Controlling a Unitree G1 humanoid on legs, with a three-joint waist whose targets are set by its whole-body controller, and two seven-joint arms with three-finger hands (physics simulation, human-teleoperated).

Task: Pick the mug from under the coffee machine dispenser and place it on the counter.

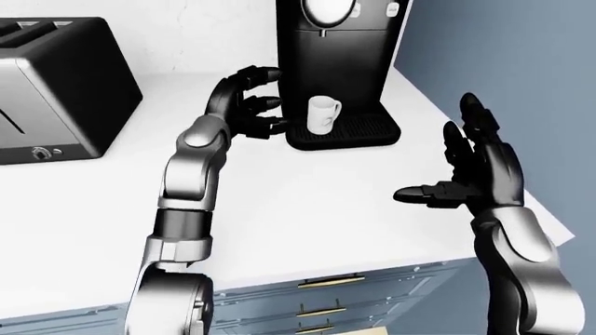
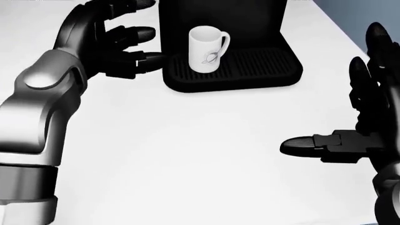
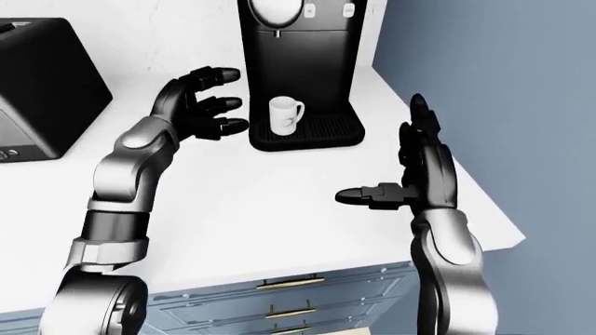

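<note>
The white mug (image 2: 208, 49) stands upright on the drip tray of the black coffee machine (image 1: 340, 70), under its dispenser, near the table's far right corner. The left hand (image 2: 128, 44) hangs just beside the machine's left side with fingers spread wide and empty, apparently lined up to reach the mug. The right hand (image 2: 350, 117) is also open and empty, held over the table's right edge, well apart from the mug. The white table (image 1: 307, 209) carries a toaster (image 1: 56, 91) at its left; blue-grey drawers sit below, a blue wall at right.
</note>
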